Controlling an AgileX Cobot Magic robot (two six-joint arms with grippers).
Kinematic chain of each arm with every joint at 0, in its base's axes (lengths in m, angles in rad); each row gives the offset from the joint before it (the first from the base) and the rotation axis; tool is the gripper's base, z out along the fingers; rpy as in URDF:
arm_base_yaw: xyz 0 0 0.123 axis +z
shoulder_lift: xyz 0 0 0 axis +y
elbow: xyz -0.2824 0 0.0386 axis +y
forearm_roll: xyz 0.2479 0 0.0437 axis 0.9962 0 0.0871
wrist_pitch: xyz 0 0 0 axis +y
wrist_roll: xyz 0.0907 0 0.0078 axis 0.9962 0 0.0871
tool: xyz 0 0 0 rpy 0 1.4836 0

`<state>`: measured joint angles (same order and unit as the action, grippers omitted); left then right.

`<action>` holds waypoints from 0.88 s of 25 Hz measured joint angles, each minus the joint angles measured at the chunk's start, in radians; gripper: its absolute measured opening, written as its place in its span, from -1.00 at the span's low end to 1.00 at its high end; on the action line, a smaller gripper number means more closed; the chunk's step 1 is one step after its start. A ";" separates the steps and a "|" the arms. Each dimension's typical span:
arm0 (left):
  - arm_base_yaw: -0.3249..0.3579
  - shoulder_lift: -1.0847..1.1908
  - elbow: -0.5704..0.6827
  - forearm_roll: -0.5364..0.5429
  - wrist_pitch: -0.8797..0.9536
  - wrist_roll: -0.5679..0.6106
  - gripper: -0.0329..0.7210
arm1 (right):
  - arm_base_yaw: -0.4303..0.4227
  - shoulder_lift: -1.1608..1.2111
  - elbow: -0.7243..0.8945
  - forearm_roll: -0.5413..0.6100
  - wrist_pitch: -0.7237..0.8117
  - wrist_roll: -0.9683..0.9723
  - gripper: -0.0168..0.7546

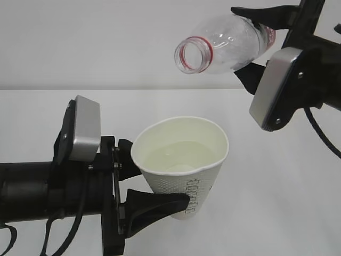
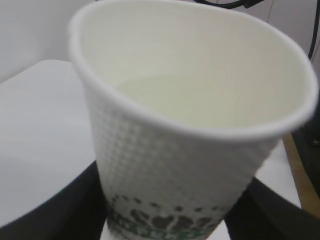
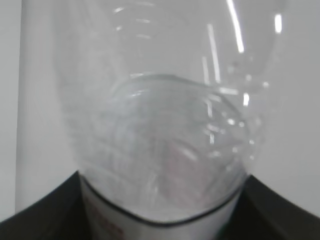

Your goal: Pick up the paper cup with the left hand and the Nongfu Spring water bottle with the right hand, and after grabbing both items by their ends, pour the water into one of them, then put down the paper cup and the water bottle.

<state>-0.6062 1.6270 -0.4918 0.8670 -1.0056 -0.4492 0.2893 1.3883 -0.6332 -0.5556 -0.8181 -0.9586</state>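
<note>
Two pincers grip: left pincer [image 1: 160, 184] clenches the paper cup [image 1: 181, 160], right pincer [image 1: 256, 40] clenches the tilted bottle [image 1: 224, 45] above it.

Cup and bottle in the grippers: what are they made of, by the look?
Cup: looks like white paper, matte, with a dimpled embossed wall and rolled rim; the inside seems smooth, perhaps coated. Bottle: clear thin plastic, glossy, with ribbed shoulders catching highlights and a red ring at the neck.
</note>
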 joint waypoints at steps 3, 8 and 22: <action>0.000 0.000 0.000 0.000 0.000 0.000 0.38 | 0.000 0.000 0.000 0.000 0.000 0.033 0.30; 0.000 0.000 0.000 0.000 0.000 0.000 0.38 | 0.000 0.000 0.000 0.002 0.000 0.088 0.30; 0.000 0.000 0.000 0.000 0.000 0.000 0.38 | 0.000 0.000 0.000 0.002 -0.004 0.236 0.30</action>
<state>-0.6062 1.6270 -0.4918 0.8670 -1.0056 -0.4492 0.2893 1.3883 -0.6332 -0.5538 -0.8219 -0.7225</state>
